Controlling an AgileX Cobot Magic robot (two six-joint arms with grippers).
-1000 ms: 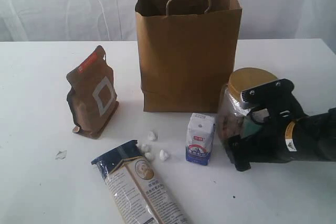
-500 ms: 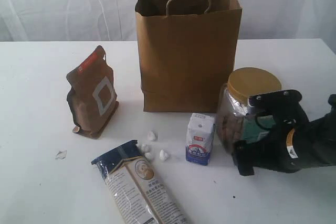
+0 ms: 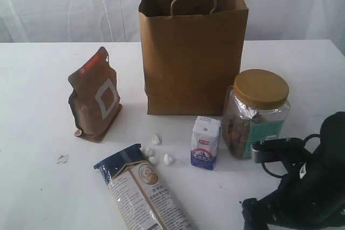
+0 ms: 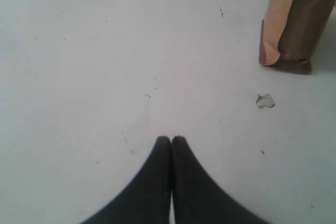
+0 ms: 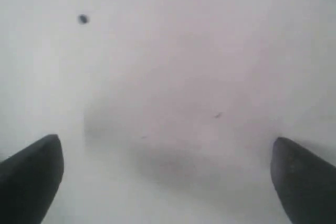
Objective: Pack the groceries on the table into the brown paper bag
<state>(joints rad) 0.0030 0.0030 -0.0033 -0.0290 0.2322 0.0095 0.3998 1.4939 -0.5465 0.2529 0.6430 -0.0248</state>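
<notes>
Across the white table (image 3: 32,197), the right gripper (image 5: 168,182) is hanging at about 5 o'clock in the exterior view, its jaws spread wide over bare tabletop and gripping nothing. The left gripper (image 4: 170,141) is pointing along the tabletop with its two black fingers pressed together and nothing between them. Its wrist view is taking in the small pale scrap (image 4: 265,100) and the base of the brown red-labelled pouch (image 4: 294,24).

At 6 o'clock the long blue-topped noodle packet (image 3: 143,195) is lying flat, its blue end pointing toward 11 o'clock. Just beyond that end, small white lumps (image 3: 156,152) are sitting loose on the table, with the small white-blue carton (image 3: 206,144) standing upright at their 3 o'clock. The tan-lidded clear jar (image 3: 257,114) is standing at the carton's 2 o'clock, just clear of the right arm.

Over at 9 o'clock the pouch is standing, the scrap lying near its 7 o'clock. Farthest back, at 12 o'clock, the brown paper bag (image 3: 191,52) is standing upright and open, handles raised, with every grocery in view sitting outside it on the table
</notes>
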